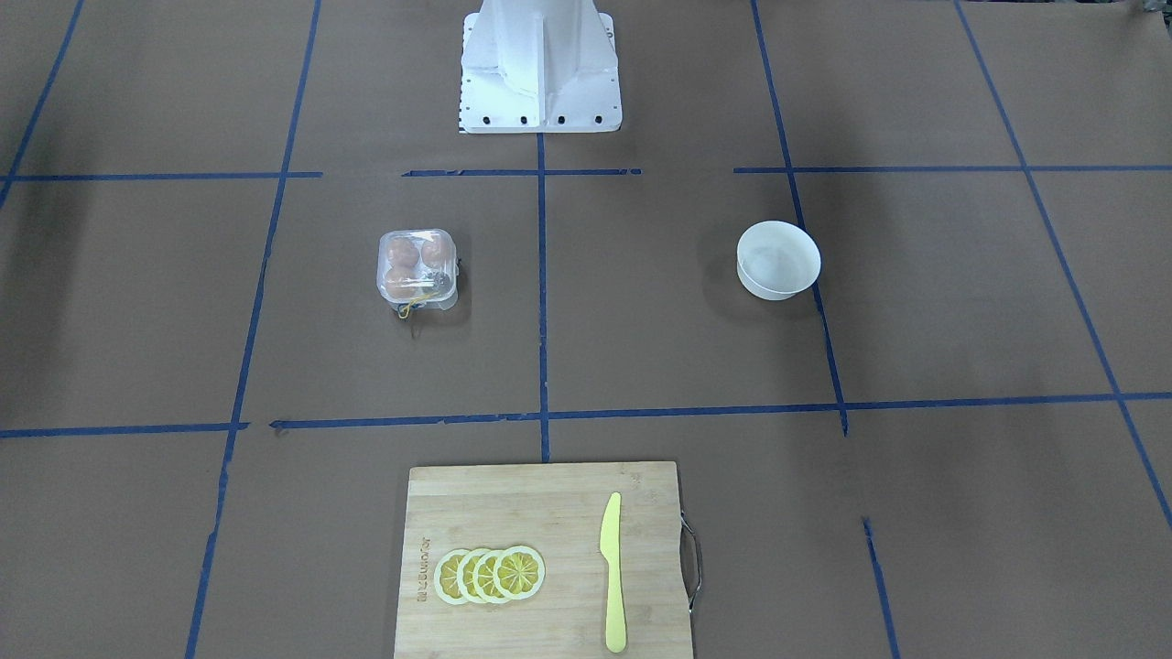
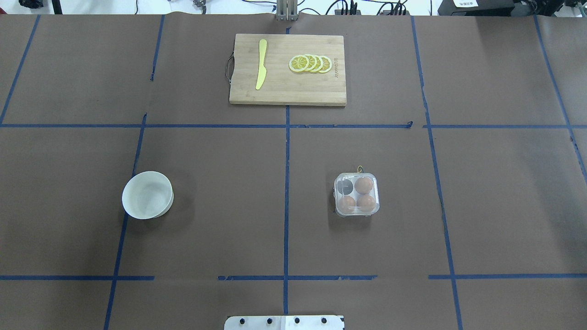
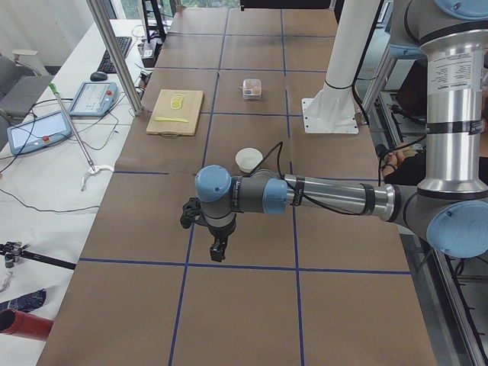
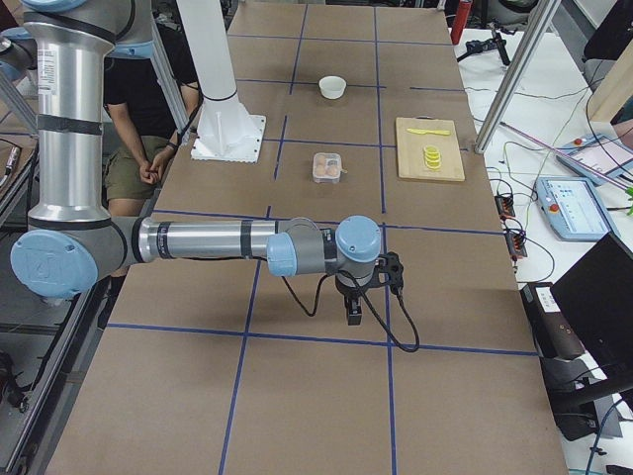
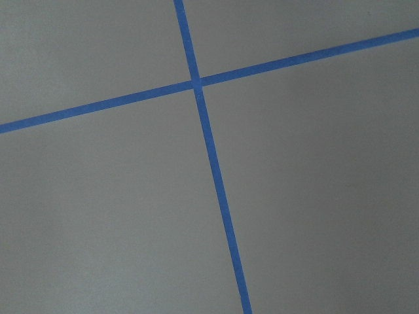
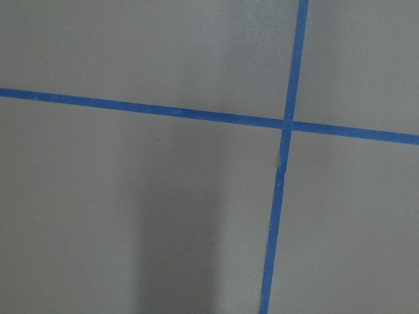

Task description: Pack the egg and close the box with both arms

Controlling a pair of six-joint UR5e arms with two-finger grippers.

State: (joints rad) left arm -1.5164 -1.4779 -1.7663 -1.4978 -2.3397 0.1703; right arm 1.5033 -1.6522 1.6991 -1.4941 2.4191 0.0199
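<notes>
Three eggs [image 2: 363, 184] show through the clear box [image 2: 357, 210]; its fourth cell [image 2: 345, 186] looks dark.
Only side views catch the left gripper [image 3: 218, 249] and right gripper [image 4: 354, 311]; how wide either stands cannot be told.

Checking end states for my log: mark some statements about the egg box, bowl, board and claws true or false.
1. The box holds three eggs; one cell is empty. True.
2. An egg lies in the bowl. False: the bowl is empty.
3. The knife lies on the cutting board apart from the lemon slices. True.
4. A claw grips the box. False: the left claw and right claw hang over bare table, far from it.
</notes>
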